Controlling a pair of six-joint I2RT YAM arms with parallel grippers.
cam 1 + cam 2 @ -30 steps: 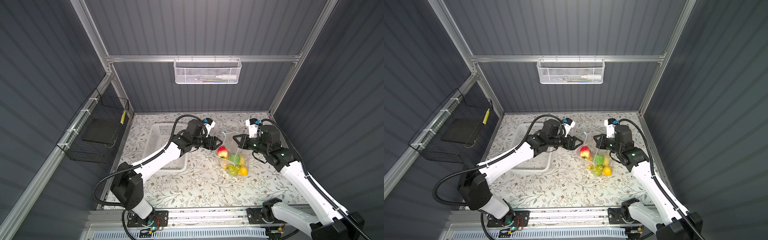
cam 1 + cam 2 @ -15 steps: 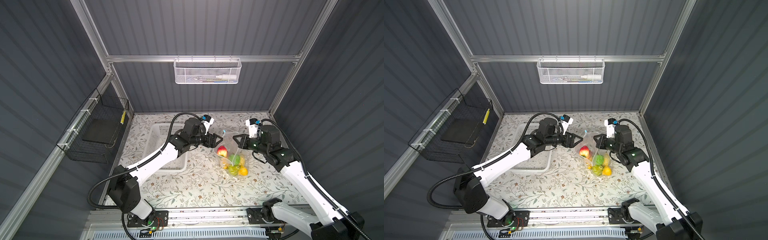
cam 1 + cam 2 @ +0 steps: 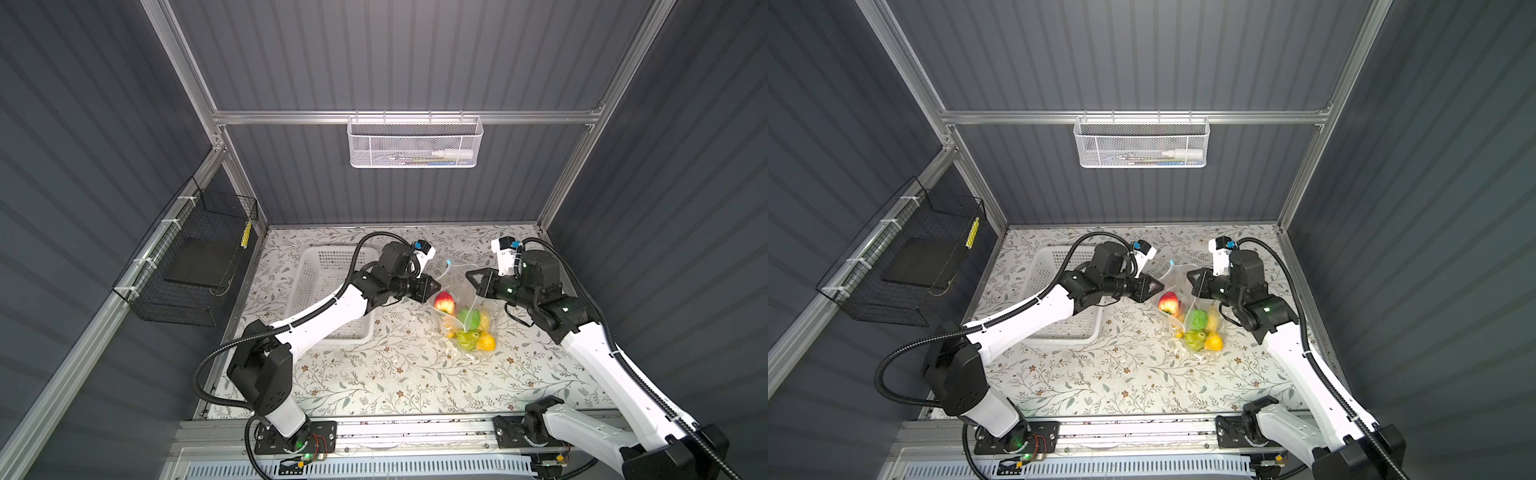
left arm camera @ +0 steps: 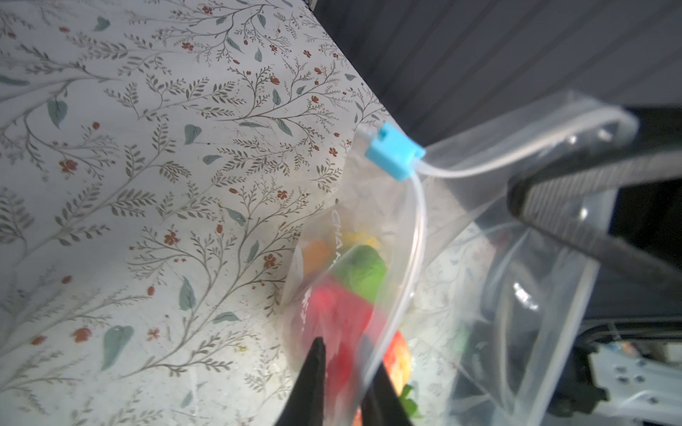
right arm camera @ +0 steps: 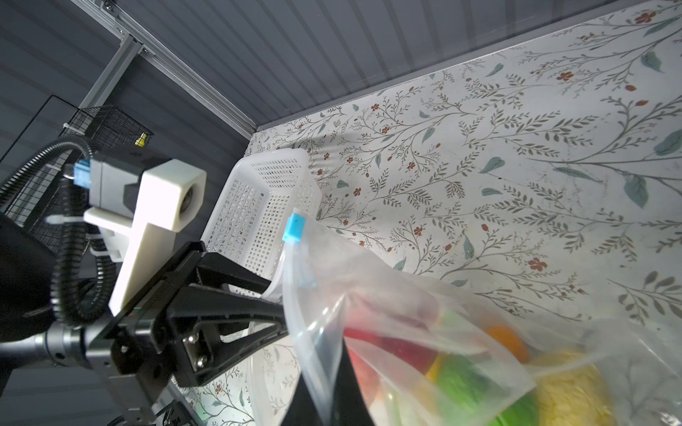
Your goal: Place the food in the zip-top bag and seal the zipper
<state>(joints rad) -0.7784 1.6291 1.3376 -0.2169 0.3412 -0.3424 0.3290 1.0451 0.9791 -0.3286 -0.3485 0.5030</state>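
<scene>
Right of the counter's (image 3: 395,374) middle lies the zip-top bag (image 3: 456,287), its loaded bottom resting toward the near side and its mouth raised toward the far side. The food (image 3: 469,318) shows through the film: a red fruit nearest the mouth, then green, yellow and orange pieces. No piece shows outside the bag, so filling looks done and sealing is what remains. The zipper (image 4: 419,221) is unsealed. Its two clear tracks part just below the light-blue slider (image 4: 394,152), which sits at the far end of the mouth. The left claw (image 4: 345,369) is clenched on the left lip, with film and track passing between its fingertips. The right claw (image 5: 328,391) is clenched on the right lip. Held this way, the mouth stays up and stretched while the fruit's weight anchors the bottom, likely so the tracks run straight for closing. The slider lies farther back than both claws, between them and touching neither, so one claw would have to release its lip to reach it. The white basket (image 3: 320,266) stands to the left, apart from the bag.
</scene>
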